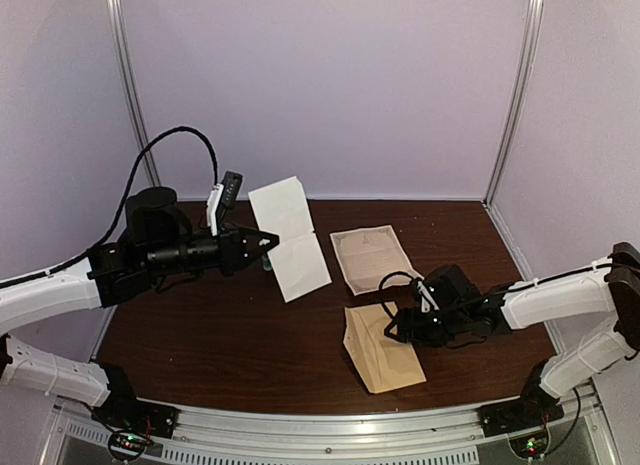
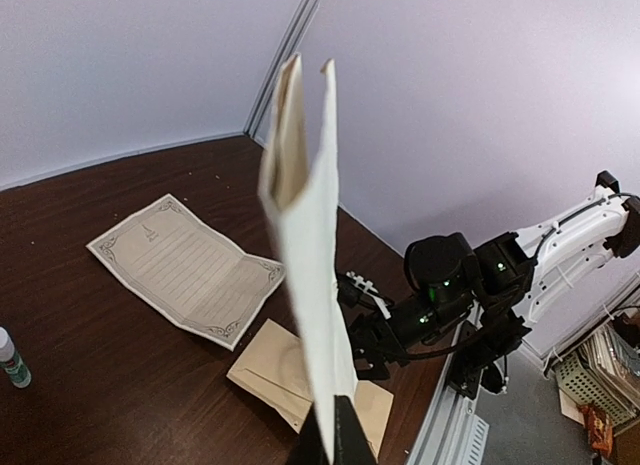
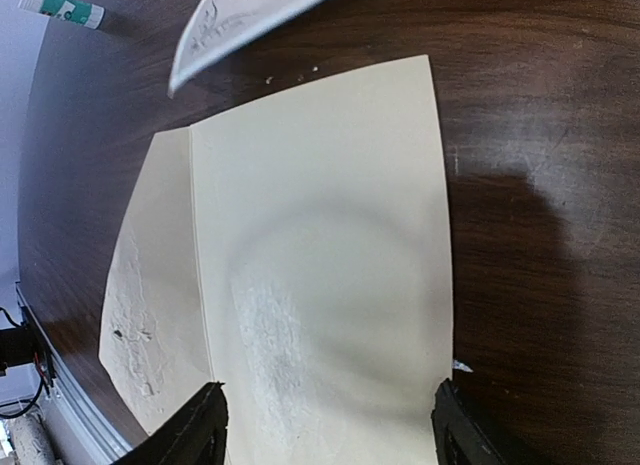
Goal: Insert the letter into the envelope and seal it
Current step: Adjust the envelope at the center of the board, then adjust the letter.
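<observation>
Pinching a white sheet (image 1: 288, 237) aloft, left fingers (image 2: 345, 440) shut (right fingers (image 3: 195, 425) wide above the envelope (image 3: 320, 255)).

Pale cream paper letter sheet (image 1: 372, 257): fine dark border, faint lines.
Flat tan-brown kraft paper envelope (image 1: 380, 360): plain.
Folded paper sheet (image 1: 280, 215): white.
Wooden desk (image 1: 220, 325): dark reddish brown.

You had the bare stretch of table (image 1: 200, 335) at the lower left of the top view to move through. Dead centre, the white sheet (image 1: 290, 235) pinched upright in the left gripper (image 1: 272, 242) walled things off, with a glue stick (image 2: 10, 357) close by. Lower right, the right gripper (image 1: 398, 327) hung over the envelope (image 1: 380, 357), and the letter (image 1: 372, 257) lay flat just above.
</observation>
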Tool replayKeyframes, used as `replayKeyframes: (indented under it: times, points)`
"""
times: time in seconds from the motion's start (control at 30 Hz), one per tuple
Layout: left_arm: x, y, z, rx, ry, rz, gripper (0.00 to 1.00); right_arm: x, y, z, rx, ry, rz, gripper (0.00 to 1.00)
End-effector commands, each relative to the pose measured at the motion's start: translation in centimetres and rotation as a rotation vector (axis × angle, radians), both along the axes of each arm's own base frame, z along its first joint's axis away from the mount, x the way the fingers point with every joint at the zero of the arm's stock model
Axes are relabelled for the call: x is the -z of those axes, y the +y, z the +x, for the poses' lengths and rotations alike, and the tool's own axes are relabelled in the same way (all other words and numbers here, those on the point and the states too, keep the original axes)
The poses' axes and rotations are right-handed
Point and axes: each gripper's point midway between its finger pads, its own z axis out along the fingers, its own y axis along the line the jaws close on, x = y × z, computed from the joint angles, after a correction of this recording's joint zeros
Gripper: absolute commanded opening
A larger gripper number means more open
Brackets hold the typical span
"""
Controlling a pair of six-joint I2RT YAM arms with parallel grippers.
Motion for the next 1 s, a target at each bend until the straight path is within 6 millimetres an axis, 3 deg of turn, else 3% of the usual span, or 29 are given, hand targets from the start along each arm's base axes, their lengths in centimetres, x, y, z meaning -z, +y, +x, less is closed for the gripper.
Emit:
replayKeyframes:
  times: [0.0, 0.1, 0.2, 0.33, 0.5, 0.6, 0.7, 0.83, 0.97]
  points:
    - [-2.4, -0.1, 0.0, -0.003, -0.052, -0.072, 0.0, -0.2, 1.1, -0.6, -0.028, 0.007, 0.023, 0.71]
    - [-2.9, -0.3, -0.2, 0.01, -0.059, -0.088, 0.0, -2.4, 1.7, -0.1, -0.038, -0.045, 0.035, 0.72]
    - [-3.3, -0.7, -0.8, 0.053, -0.072, -0.099, 0.0, -6.6, 2.5, 0.4, -0.067, -0.147, 0.112, 0.77]
    - [-4.1, -1.9, -2.5, 0.168, -0.123, -0.098, 0.0, -15.4, 4.7, -0.4, -0.185, -0.337, 0.357, 0.87]
    - [-5.3, -3.5, -5.5, 0.341, -0.199, -0.087, 0.0, -25.6, 5.6, -1.9, -0.327, -0.564, 0.524, 0.98]
    - [-5.2, -4.5, -6.9, 0.408, -0.213, -0.05, 0.0, -29.6, 6.8, -3.1, -0.456, -0.631, 0.563, 1.0]
    - [-4.8, -5.4, -8.2, 0.466, -0.213, -0.032, 0.0, -32.1, 8.2, -4.0, -0.574, -0.652, 0.597, 1.0]
    - [-4.2, -6.2, -8.9, 0.496, -0.198, -0.02, 0.0, -34.1, 9.9, -5.1, -0.677, -0.669, 0.639, 0.98]
    - [-3.7, -6.6, -9.0, 0.495, -0.183, -0.012, 0.0, -35.0, 11.2, -6.2, -0.741, -0.678, 0.684, 0.86]
